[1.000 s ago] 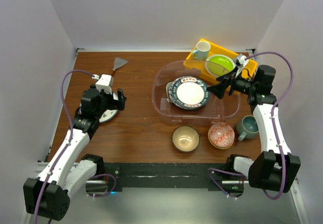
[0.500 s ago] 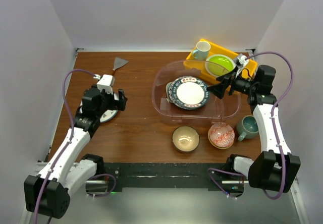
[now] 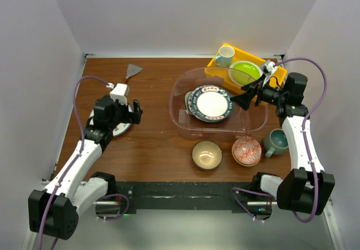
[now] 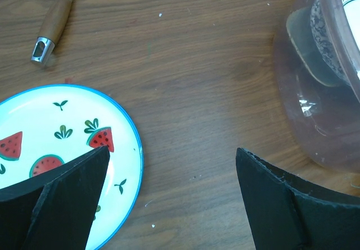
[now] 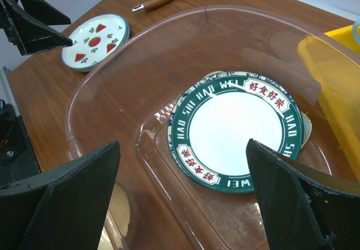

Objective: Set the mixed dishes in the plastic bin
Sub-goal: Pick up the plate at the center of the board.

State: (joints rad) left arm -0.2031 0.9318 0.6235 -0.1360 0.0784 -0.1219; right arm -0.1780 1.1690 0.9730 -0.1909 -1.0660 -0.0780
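The clear plastic bin [image 3: 174, 106] holds the dark-green lettered plate [image 3: 212, 103] on top of the blue floral plate [image 3: 188, 101]. My right gripper [image 3: 243, 99] is open and empty over the bin's right side, above the lettered plate [image 5: 242, 129]. My left gripper [image 3: 134, 110] is open and empty, low over the table at the right edge of the white plate with red fruit marks [image 4: 62, 148], left of the bin [image 4: 304, 92]. The tan bowl [image 3: 206, 154], red-patterned bowl [image 3: 246, 151] and grey-teal mug [image 3: 277, 141] stand on the table in front of the bin.
A yellow tray [image 3: 256, 58] behind the bin holds a lime-green plate [image 3: 244, 72] and a white mug [image 3: 225, 54]. A wooden-handled scraper [image 3: 134, 70] lies at the back left. Walls close in on three sides.
My left gripper has barely moved over the fruit plate. The right arm and the dishes have not moved.
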